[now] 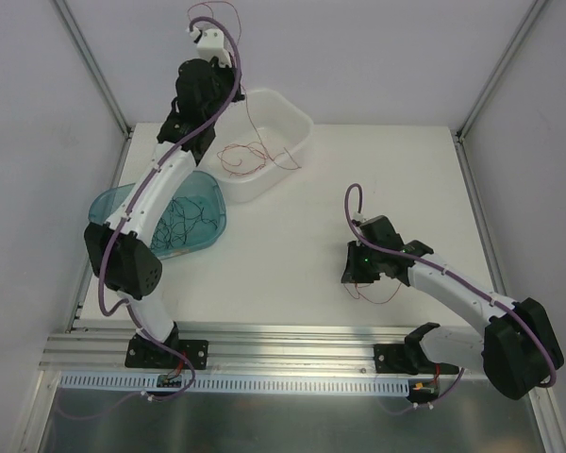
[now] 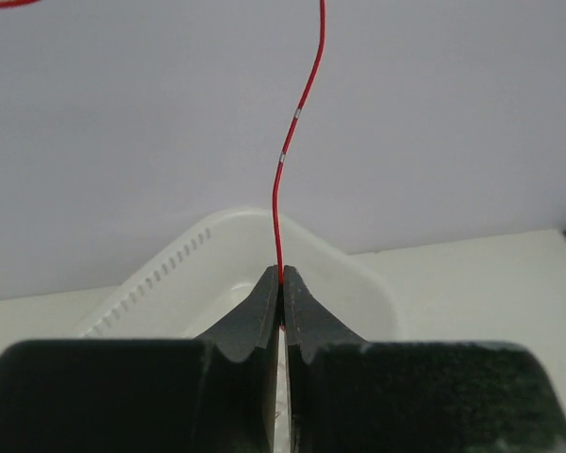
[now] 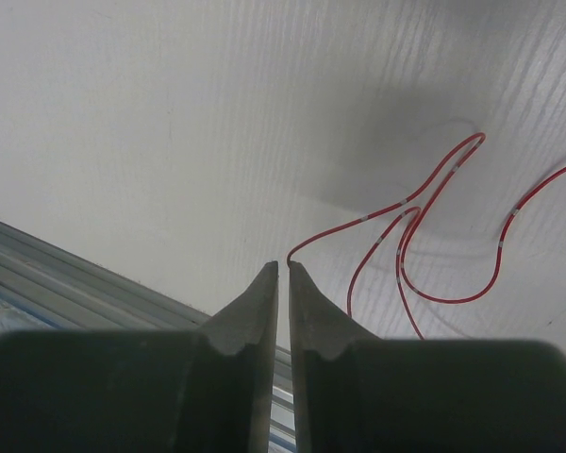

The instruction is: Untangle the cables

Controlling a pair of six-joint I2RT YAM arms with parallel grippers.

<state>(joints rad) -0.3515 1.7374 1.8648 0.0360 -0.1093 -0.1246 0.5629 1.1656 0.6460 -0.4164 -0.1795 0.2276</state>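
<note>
At 4 o'clock, near you, the right gripper sits a slit apart at the end of a red wire; you cannot tell if it grips. At 11, the left gripper pinches a strand above the bin. Pull hard and the clump drags out.

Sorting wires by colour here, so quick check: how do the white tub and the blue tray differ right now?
The white tub is opaque and deep-walled; the blue tray is translucent and shallow. The tub holds red wires; the tray holds dark wires. The tub sits farther back, the tray nearer the left edge, partly under the left arm. Both stand on the table and hold loose curly strands.
</note>
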